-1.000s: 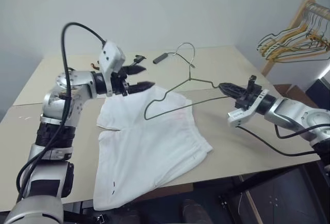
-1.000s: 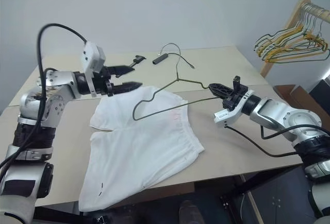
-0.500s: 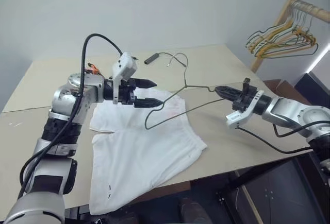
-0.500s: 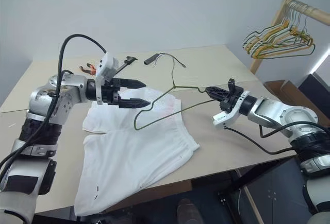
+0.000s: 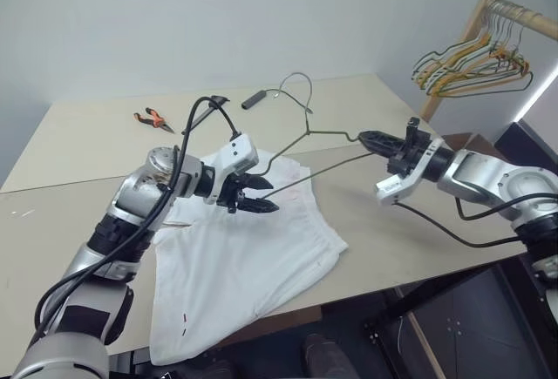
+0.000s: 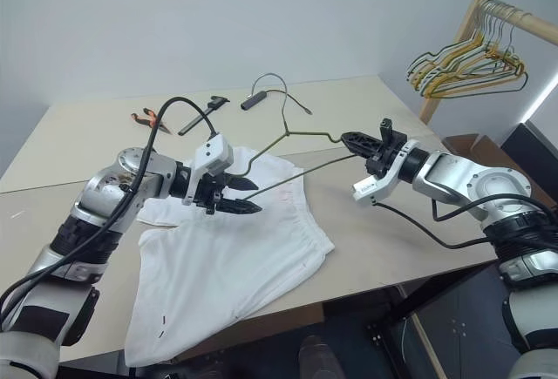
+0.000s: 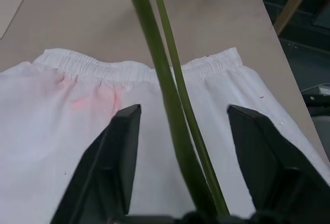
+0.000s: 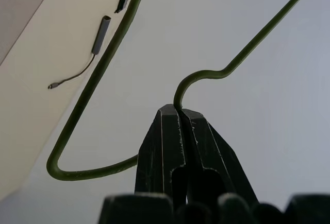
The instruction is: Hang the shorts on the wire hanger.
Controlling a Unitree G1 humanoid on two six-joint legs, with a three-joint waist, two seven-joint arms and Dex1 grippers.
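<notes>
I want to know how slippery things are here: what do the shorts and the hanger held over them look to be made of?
The shorts: thin white woven cloth, matte; it wrinkles softly and the waistband is gathered, likely elastic. The wire hanger: thin bent wire, probably metal, with a dull olive finish; it keeps its sharp bends while the right gripper pinches it.

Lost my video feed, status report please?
Right claw shut on wire hanger. Left claw open, straddling hanger's wires above shorts on table. Nothing blocking.
</notes>
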